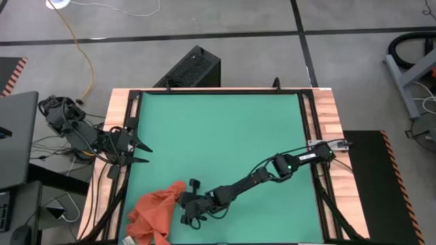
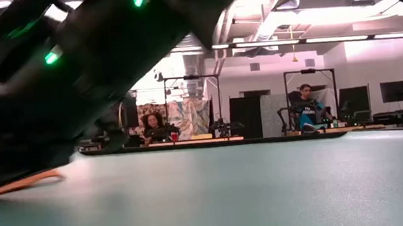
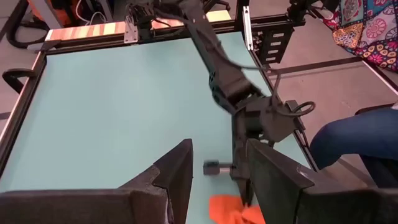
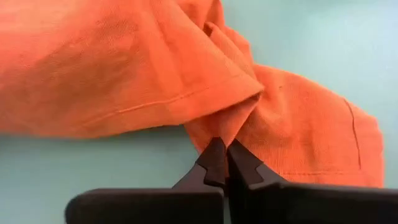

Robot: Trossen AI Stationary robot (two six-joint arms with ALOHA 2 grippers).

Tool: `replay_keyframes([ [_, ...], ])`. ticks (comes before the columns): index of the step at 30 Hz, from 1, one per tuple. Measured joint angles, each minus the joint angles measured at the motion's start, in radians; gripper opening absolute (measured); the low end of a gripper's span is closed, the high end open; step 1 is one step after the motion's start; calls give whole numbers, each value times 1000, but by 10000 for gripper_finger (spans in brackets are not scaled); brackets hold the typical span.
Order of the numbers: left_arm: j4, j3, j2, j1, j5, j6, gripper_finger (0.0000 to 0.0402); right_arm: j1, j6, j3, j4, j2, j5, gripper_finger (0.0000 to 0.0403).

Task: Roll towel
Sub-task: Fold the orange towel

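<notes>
High view, right gripper (image 1: 193,204): reaches low across the green mat (image 1: 225,136) to the near-left corner, its tips at the edge of the towel (image 1: 155,212).
High view, towel: a crumpled orange-red heap just beside and left of the right gripper, lying on the mat's near-left corner, part of it over the mat's edge; no roll shows.
High view, left gripper (image 1: 139,153): waits at the left edge of the tabletop (image 1: 320,102), fingers partly open, the towel near it on the near side but apart.
Low view: dark arm parts fill the upper left; a thin orange strip of towel (image 2: 23,182) lies flat on the mat below them. People sit in the room beyond the table.
Left wrist view, left gripper (image 3: 217,171): its two fingers stand partly open with nothing between them; ahead, the right arm comes down with its tip on an orange corner of the towel (image 3: 233,208).
Right wrist view, right gripper (image 4: 225,163): fingers pressed together, pinching a bunched fold of the towel (image 4: 124,68) right at their tips; the cloth spreads ahead of them in loose folds with a hem line showing.
Progress: judged early. The towel is bunched, not laid flat, and nothing is rolled.
Left to do: likely spreading the cloth flat on the mat, then rolling it from one edge.
</notes>
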Motion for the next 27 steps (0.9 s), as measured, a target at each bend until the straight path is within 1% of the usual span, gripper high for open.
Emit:
replay_keyframes([
  [3, 0, 0, 0, 0, 20, -29, 142, 12, 10, -2, -185, -74, 104, 7],
  [6, 3, -2, 6, -1, 47, -42, 142, 13, 70, -1, -408, -184, 260, 6],
  [8, 8, -18, 9, -1, 46, -40, 142, 4, 113, 5, -555, -263, 364, 6],
  [11, 9, -76, 32, -10, 44, -36, 142, -15, 222, 5, -814, -358, 449, 6],
  [13, 21, -128, 62, -12, 42, -31, 141, -29, 298, 2, -954, -405, 459, 6],
  [15, 60, -184, 106, -13, 45, -20, 141, -41, 345, 2, -1055, -450, 456, 6],
  [18, 126, -269, 181, -28, 52, 23, 141, -49, 372, 5, -1168, -508, 457, 6],
  [21, 232, -359, 258, -55, 24, 81, 141, -47, 393, 5, -1242, -525, 455, 6],
  [24, 401, -449, 351, -67, -44, 156, 141, -37, 409, 3, -1283, -525, 454, 6],
  [27, 639, -513, 454, -71, -137, 259, 141, -36, 418, 4, -1303, -525, 445, 6],
])
